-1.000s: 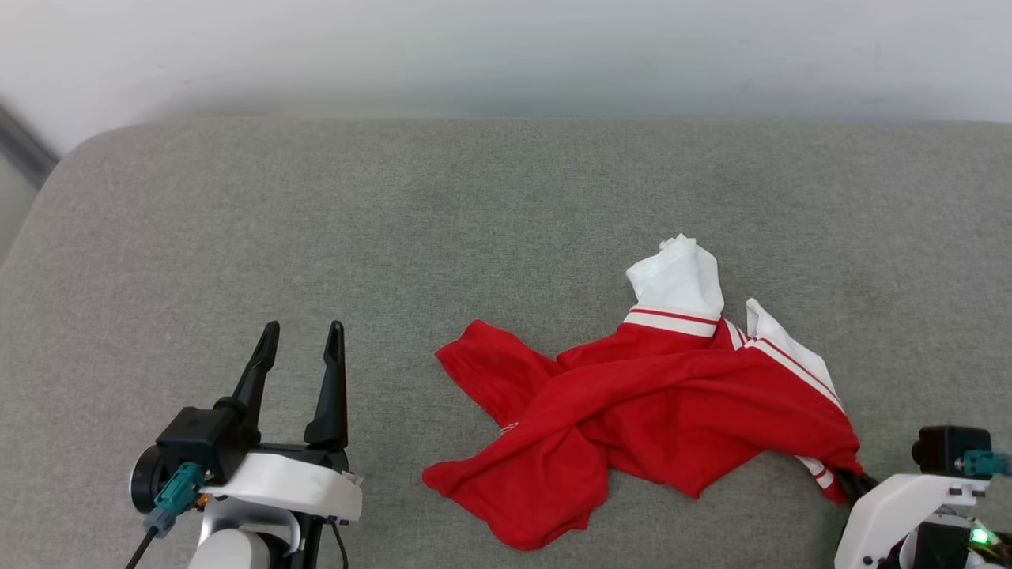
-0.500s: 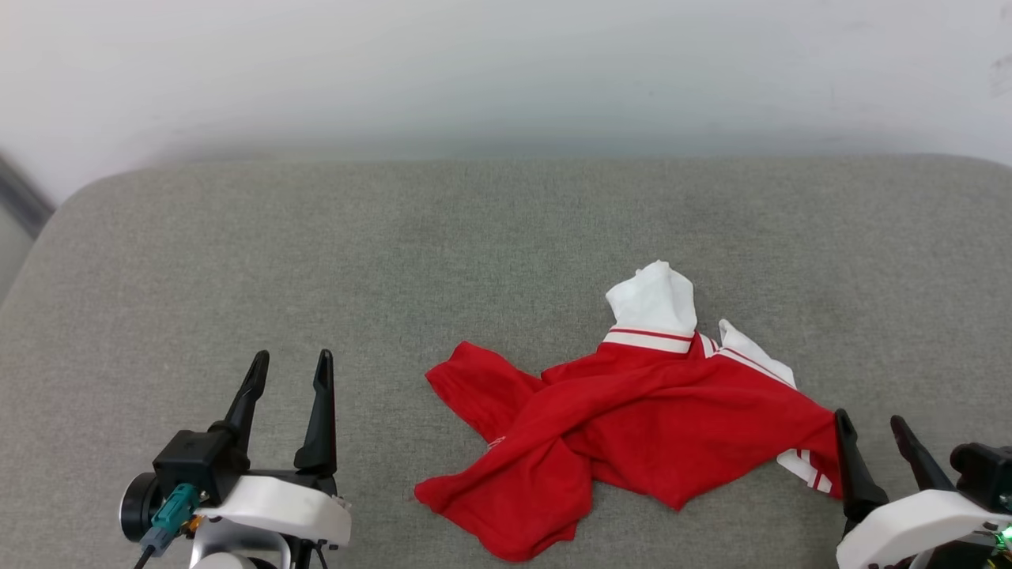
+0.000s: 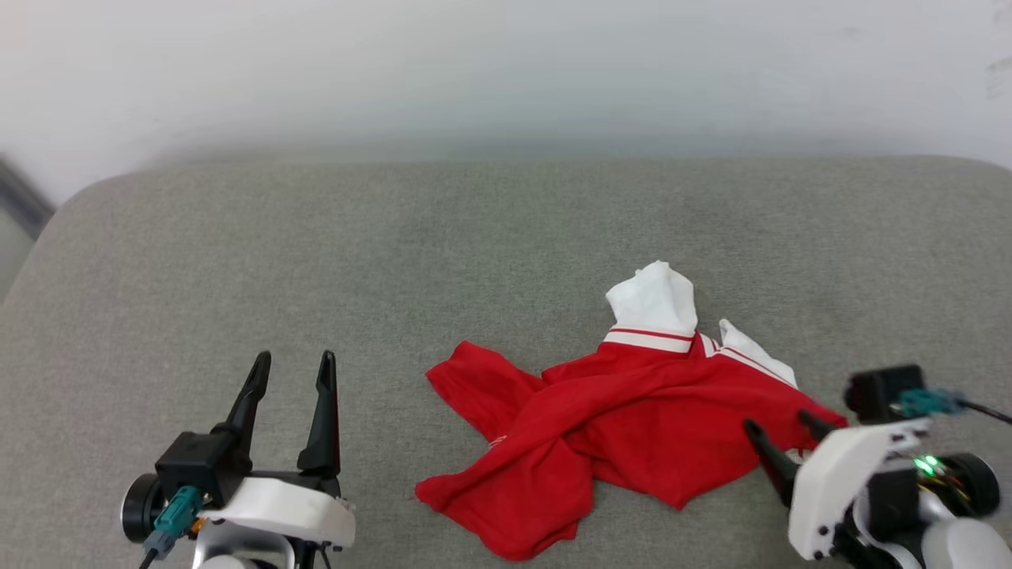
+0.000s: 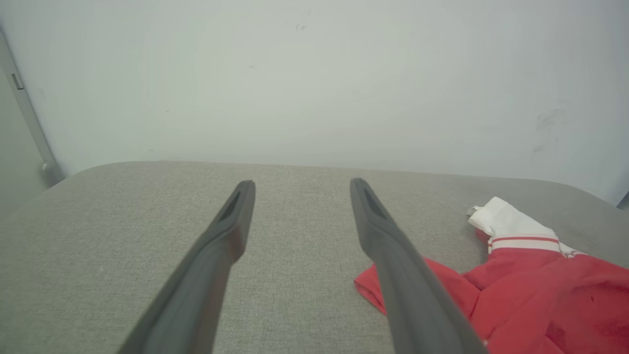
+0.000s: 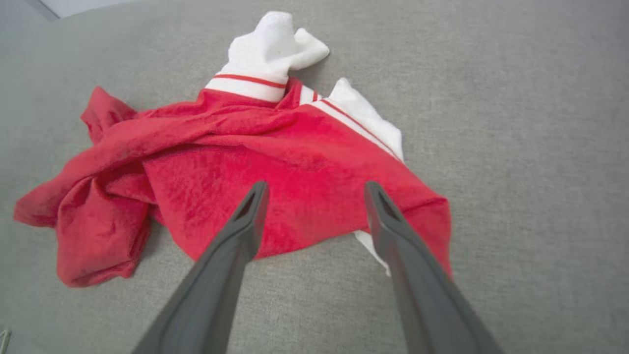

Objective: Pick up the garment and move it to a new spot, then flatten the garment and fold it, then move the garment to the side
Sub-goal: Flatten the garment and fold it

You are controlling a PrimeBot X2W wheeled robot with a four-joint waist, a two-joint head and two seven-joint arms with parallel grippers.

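The garment (image 3: 624, 423), a red jersey with white sleeves and red-striped trim, lies crumpled on the grey cushion (image 3: 443, 261), right of centre. My right gripper (image 3: 776, 420) is open at its right edge, fingers angled left over the red cloth. In the right wrist view the right gripper (image 5: 315, 186) hovers with spread fingers above the garment (image 5: 206, 162), holding nothing. My left gripper (image 3: 293, 359) stands open and empty at the lower left, well clear of the cloth. The left wrist view shows the left gripper (image 4: 301, 183) over bare cushion, with the garment (image 4: 540, 290) at its right.
A pale wall (image 3: 506, 71) rises behind the cushion's rounded far edge. A dark strip (image 3: 20, 197) runs down past the far left corner. Bare cushion stretches to the left of and beyond the garment.
My right gripper opened and let go of the garment's right corner, then swung in over that edge. The head camera shifted, so the whole scene sits lower. The left arm barely moved.
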